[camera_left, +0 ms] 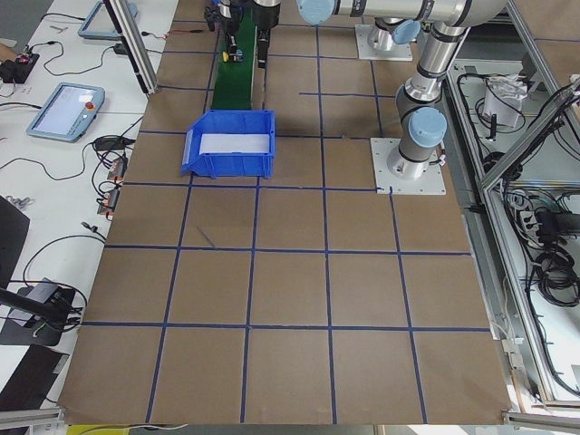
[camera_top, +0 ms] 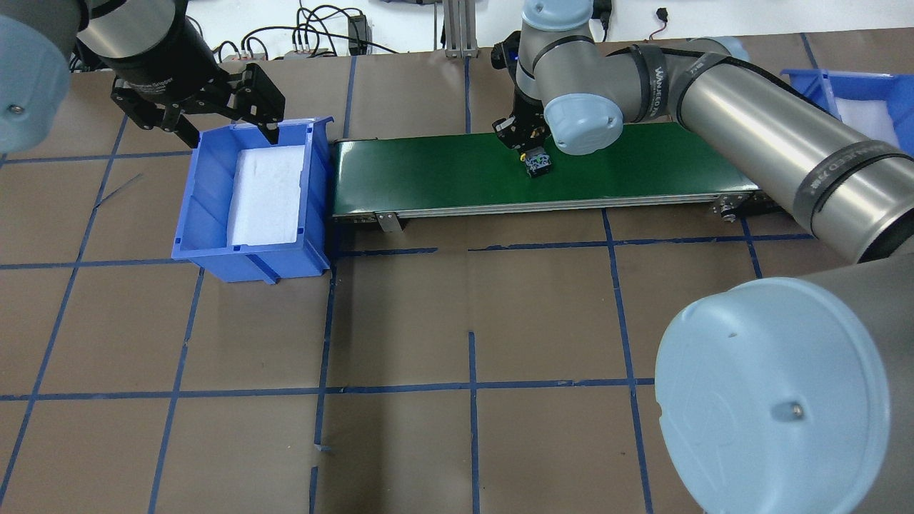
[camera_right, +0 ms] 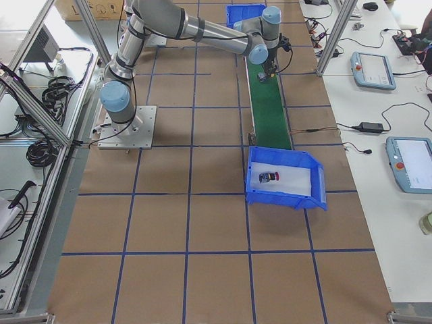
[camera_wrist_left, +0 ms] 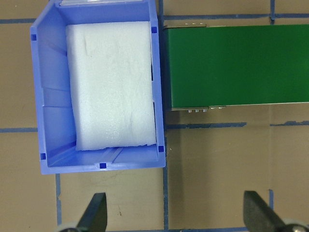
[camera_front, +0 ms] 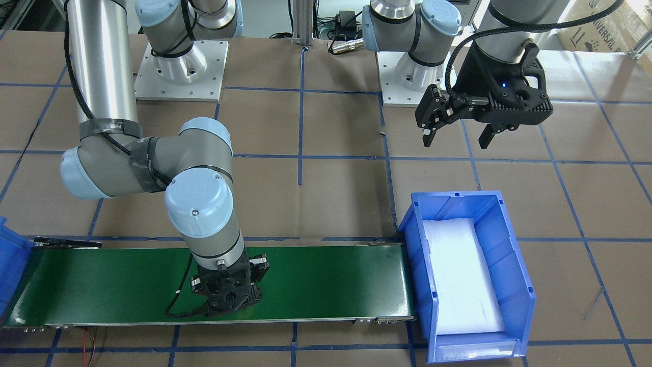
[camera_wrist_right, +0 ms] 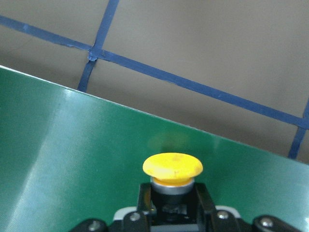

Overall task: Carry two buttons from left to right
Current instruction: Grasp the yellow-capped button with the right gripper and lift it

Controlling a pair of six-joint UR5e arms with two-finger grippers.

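Note:
The yellow button (camera_wrist_right: 173, 167) has a yellow mushroom cap on a black-and-grey body, and my right gripper (camera_wrist_right: 174, 209) is shut on that body. It hangs low over the middle of the green conveyor belt (camera_top: 443, 171); from overhead the right gripper (camera_top: 537, 161) shows there. The red button (camera_right: 270, 177) lies on white foam inside the blue bin (camera_right: 317, 196) at the belt's right end. My left gripper (camera_top: 214, 118) stands open and holds nothing, just behind the left blue bin (camera_top: 187, 214). In the left wrist view its fingers (camera_wrist_left: 94, 212) spread wide below the left bin (camera_wrist_left: 48, 96), which holds only foam.
The belt (camera_front: 326, 280) runs between the two bins. The left bin (camera_front: 519, 265) and the right bin's edge (camera_front: 10, 255) sit at its ends. Both arm bases (camera_front: 181, 71) stand on brown paper with a blue tape grid. Cables lie beyond the far table edge.

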